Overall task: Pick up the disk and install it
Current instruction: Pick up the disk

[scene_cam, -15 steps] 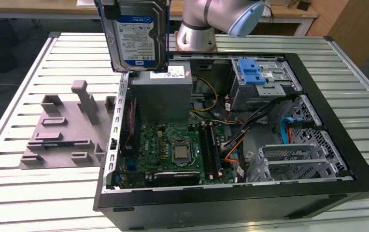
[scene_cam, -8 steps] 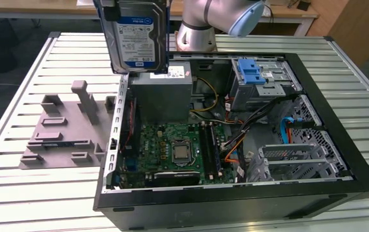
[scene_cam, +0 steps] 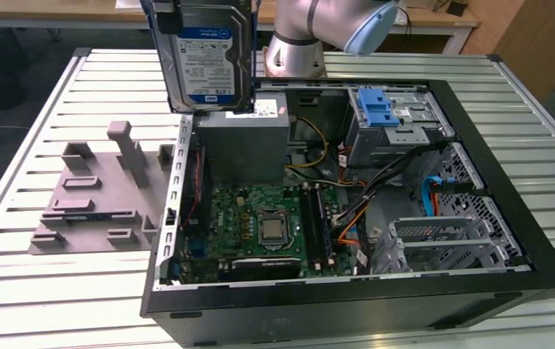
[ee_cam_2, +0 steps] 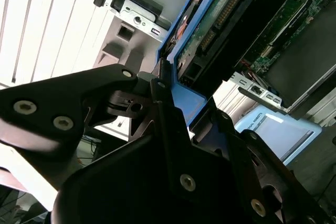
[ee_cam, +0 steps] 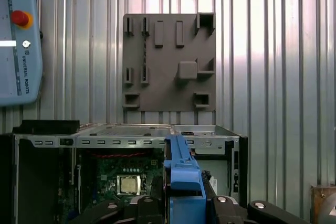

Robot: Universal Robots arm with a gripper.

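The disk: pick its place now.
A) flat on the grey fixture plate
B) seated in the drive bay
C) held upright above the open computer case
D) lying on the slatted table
C: the disk hangs upright over the computer case, its blue carrier clamped in the claw.

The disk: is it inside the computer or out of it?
Out. The disk hangs upright over the open computer case, clamped in the end effector, not seated in any bay.

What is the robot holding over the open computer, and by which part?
The disk, upright above the case; the pincer is shut on one end of its blue carrier.
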